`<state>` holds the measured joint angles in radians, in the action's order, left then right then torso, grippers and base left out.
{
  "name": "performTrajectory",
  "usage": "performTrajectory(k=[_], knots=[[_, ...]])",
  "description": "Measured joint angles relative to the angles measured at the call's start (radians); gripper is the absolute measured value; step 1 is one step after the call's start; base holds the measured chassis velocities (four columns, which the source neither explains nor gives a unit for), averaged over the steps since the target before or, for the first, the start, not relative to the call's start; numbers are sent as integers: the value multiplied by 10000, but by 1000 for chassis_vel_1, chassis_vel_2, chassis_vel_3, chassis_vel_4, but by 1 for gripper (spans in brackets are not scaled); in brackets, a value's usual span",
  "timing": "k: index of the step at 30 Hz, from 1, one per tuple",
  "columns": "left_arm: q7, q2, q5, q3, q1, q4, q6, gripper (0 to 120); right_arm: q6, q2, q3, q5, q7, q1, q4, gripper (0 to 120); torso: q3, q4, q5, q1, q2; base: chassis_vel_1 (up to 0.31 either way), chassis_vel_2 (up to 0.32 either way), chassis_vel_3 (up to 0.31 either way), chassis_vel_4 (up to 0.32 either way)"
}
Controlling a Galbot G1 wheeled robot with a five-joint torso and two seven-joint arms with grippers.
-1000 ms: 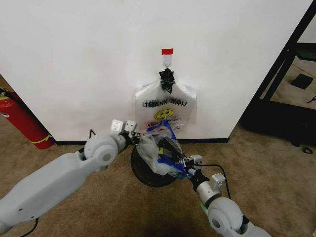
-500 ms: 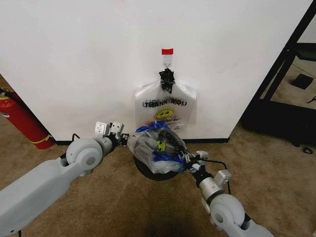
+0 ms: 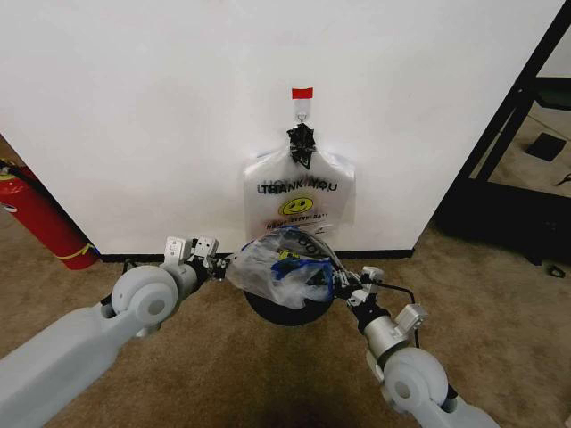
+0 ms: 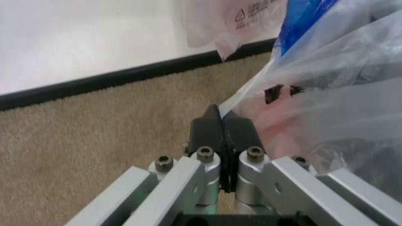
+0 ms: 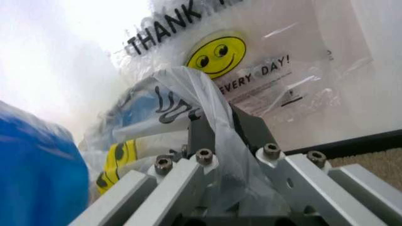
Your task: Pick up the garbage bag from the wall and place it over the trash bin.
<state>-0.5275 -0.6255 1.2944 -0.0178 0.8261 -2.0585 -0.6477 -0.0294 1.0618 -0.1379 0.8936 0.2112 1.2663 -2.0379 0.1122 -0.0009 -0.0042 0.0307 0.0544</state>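
Bag (image 3: 281, 272): held stretched above the bin (image 3: 284, 312), near the wall (image 3: 134, 107) baseboard. Left gripper (image 3: 220, 261) pinched on one edge of film, right gripper (image 3: 339, 287) clamped on the opposite edge. Risks: thin film slipping or tearing under tension; mouth not wide enough, catching the rim.

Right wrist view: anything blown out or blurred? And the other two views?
Right wrist view: the wall is washed out bright, and the blue print on the garbage bag blurs up close. Left wrist view: the bag film near the lens is soft, the baseboard sharper. Head view: even light, with a dark shadow on the carpet.
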Motion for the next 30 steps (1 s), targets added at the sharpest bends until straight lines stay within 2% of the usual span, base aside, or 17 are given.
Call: performTrajectory(k=[3, 6, 9, 14, 15, 17, 18, 20, 23, 24, 26, 27, 30], knots=[[-149, -84, 71, 261, 242, -241, -1, 0, 80, 16, 44, 18, 166, -105, 10, 1, 0, 0, 0, 0, 0, 0, 0, 0, 0], [-307, -213, 260, 633, 264, -432, -20, 11, 102, 84, 106, -17, 254, -131, 86, 1, 0, -3, 0, 0, 0, 0, 0, 0, 0], [-331, -224, 352, 755, 217, -487, -35, 18, 130, 132, 134, -37, 277, -108, 130, 1, 1, -2, 0, 0, 0, 0, 0, 0, 0], [-469, -110, 412, 1087, -1, -690, -124, 39, 229, 324, 160, 88, 432, -30, 231, 1, 1, -1, 1, 0, 0, 0, 0, 0, 0], [-469, -110, 412, 1087, -1, -690, -124, 39, 229, 324, 160, 88, 432, -30, 231, 1, 1, -1, 1, 0, 0, 0, 0, 0, 0], [-514, -23, 348, 1167, -52, -851, -158, 48, 253, 384, 100, 250, 488, 1, 238, 1, 1, -1, 1, 0, 0, 0, 0, 0, 0], [-522, 9, 128, 1166, -156, -991, -123, 52, 259, 452, -32, 383, 494, 93, 238, 1, 1, 3, 2, 0, 0, 0, 0, 0, 0], [-518, 33, -156, 1122, -244, -1220, 49, 61, 260, 556, -178, 481, 497, 217, 239, 1, 1, -6, 0, 0, 0, 0, 0, 0, 0], [-93, 223, -722, 1059, -88, -2099, 353, 72, 261, 669, -238, 517, 490, 276, 298, 1, 0, -3, 3, 0, 0, 0, 0, 0, 0], [-93, 223, -722, 1059, -88, -2099, 353, 72, 261, 669, -238, 517, 490, 276, 298, 1, 0, -3, 3, 0, 0, 0, 0, 0, 0], [519, 402, -1430, 873, 46, -2617, 521, 79, 261, 681, -243, 523, 487, 277, 355, 1, 0, 2, 2, 0, 0, 0, 0, 0, 0], [1099, 567, -2184, 618, 125, -2953, 602, 86, 262, 673, -247, 523, 487, 262, 399, 1, 0, 2, 2, 0, 0, 0, 0, 0, 0], [2179, 825, -3365, -62, -2, -3387, 634, 98, 281, 615, -239, 509, 488, 202, 434, 1, 0, -2, 2, 0, 0, 0, 0, 0, 0]])
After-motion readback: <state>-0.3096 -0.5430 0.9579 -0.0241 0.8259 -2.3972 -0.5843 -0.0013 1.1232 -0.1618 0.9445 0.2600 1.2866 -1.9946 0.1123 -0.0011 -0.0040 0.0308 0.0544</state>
